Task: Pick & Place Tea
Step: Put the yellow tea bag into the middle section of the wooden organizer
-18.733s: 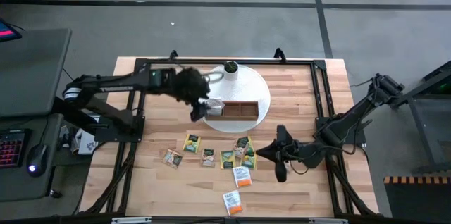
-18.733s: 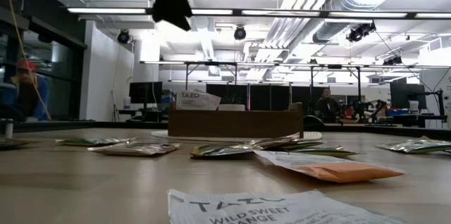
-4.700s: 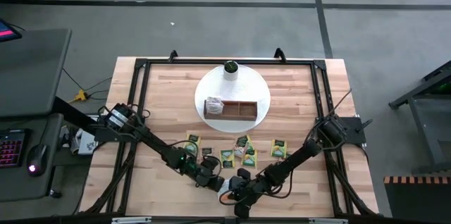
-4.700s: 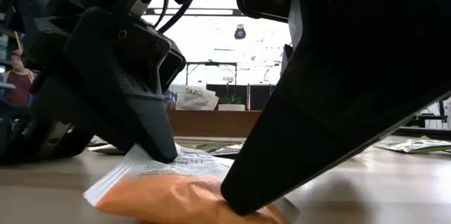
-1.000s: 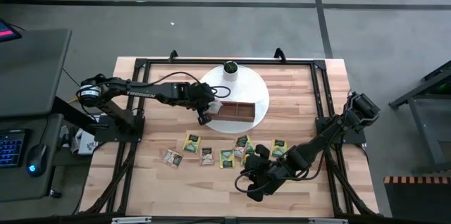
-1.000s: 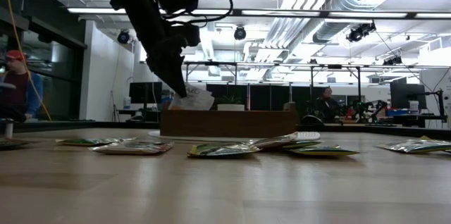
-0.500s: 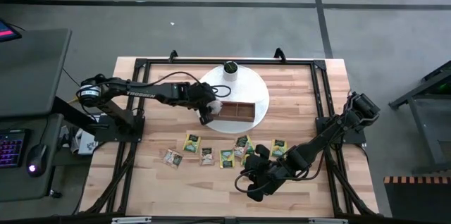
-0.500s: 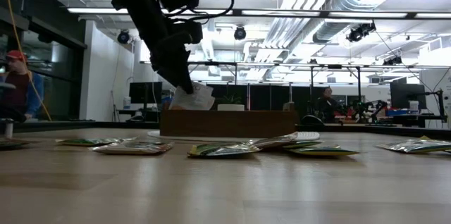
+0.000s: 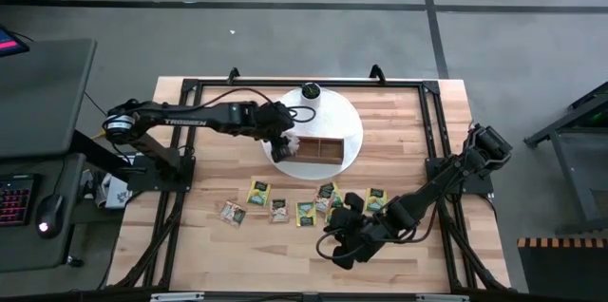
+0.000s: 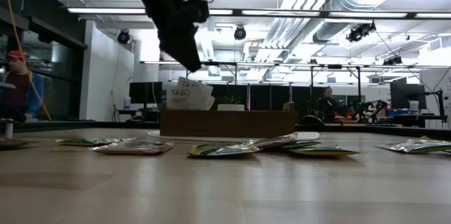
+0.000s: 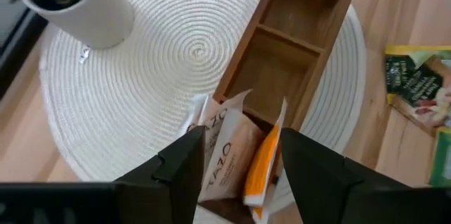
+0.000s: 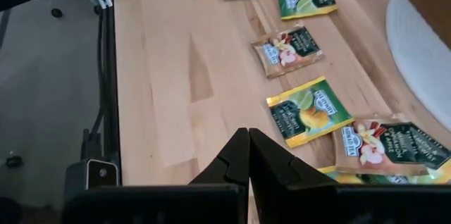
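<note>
My left gripper (image 9: 282,142) (image 11: 241,139) hangs open over the left end compartment of the brown wooden tray (image 9: 323,150) (image 11: 296,48). White tea sachets (image 11: 224,155) and an orange one (image 11: 262,164) stand on edge in that compartment, below and between the fingers. In the low view the gripper (image 10: 187,58) is clear above the sachet (image 10: 189,94) sticking out of the tray (image 10: 225,122). Several green and tan sachets (image 9: 306,213) (image 12: 308,116) lie flat on the table. My right gripper (image 9: 337,250) (image 12: 248,136) is shut and empty, above the table near its near edge.
The tray sits on a round white woven mat (image 9: 350,123) (image 11: 176,55). A small white pot with a dark green top (image 9: 311,93) (image 11: 77,5) stands at the mat's far side. A black frame (image 9: 190,93) runs around the wooden table. Bare wood lies to the left of my right gripper.
My left gripper was down at the tray's left compartment with a white sachet at its tips. It has since risen and shifted slightly toward the table's far edge, and it is now clear of the sachet, which stays leaning in the compartment. The right arm has moved too.
</note>
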You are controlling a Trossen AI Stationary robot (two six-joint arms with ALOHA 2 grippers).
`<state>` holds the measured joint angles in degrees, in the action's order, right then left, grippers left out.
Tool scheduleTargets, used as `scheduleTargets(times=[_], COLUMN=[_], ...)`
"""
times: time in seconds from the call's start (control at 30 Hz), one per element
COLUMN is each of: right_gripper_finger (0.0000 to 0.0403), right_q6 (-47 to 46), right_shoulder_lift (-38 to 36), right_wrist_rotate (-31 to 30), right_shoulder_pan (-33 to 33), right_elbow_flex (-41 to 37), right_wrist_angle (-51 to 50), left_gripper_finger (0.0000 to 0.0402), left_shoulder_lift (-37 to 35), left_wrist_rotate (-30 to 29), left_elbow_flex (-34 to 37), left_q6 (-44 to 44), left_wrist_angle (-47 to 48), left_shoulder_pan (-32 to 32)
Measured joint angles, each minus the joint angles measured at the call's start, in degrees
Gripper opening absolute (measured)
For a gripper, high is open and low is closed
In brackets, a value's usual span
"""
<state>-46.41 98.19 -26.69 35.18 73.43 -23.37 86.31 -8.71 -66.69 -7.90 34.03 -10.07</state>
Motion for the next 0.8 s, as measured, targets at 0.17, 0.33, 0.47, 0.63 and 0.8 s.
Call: scheduleTargets(times=[0.17, 0.33, 0.47, 0.63, 0.8], right_gripper_finger=[0.0000, 0.0000, 0.0000, 0.0000, 0.0000], right_q6=[1.94, 2.96, 2.96, 2.74, 5.07], right_shoulder_lift=[0.00, 0.04, 0.07, 0.07, 0.06], right_wrist_rotate=[1.27, 6.08, 9.94, 14.32, 17.84], right_shoulder_pan=[-1.77, -4.19, -6.10, -8.91, -11.80], right_elbow_flex=[-0.23, -2.85, -6.96, -10.64, -13.27], right_wrist_angle=[0.33, 4.68, 11.20, 15.66, 20.40], left_gripper_finger=[0.0182, 0.0182, 0.0182, 0.0182, 0.0182], left_shoulder_lift=[0.00, 0.02, -0.29, -3.07, -3.78], left_wrist_rotate=[-0.13, -2.16, -2.17, -2.35, -3.66], left_elbow_flex=[-0.86, -1.21, -1.21, -1.30, -1.27], left_q6=[-0.35, -1.38, -2.77, -5.81, -10.79], left_wrist_angle=[2.43, 5.78, 6.26, 5.92, 5.49], left_shoulder_pan=[-0.02, 0.00, 0.43, 3.35, 9.75])
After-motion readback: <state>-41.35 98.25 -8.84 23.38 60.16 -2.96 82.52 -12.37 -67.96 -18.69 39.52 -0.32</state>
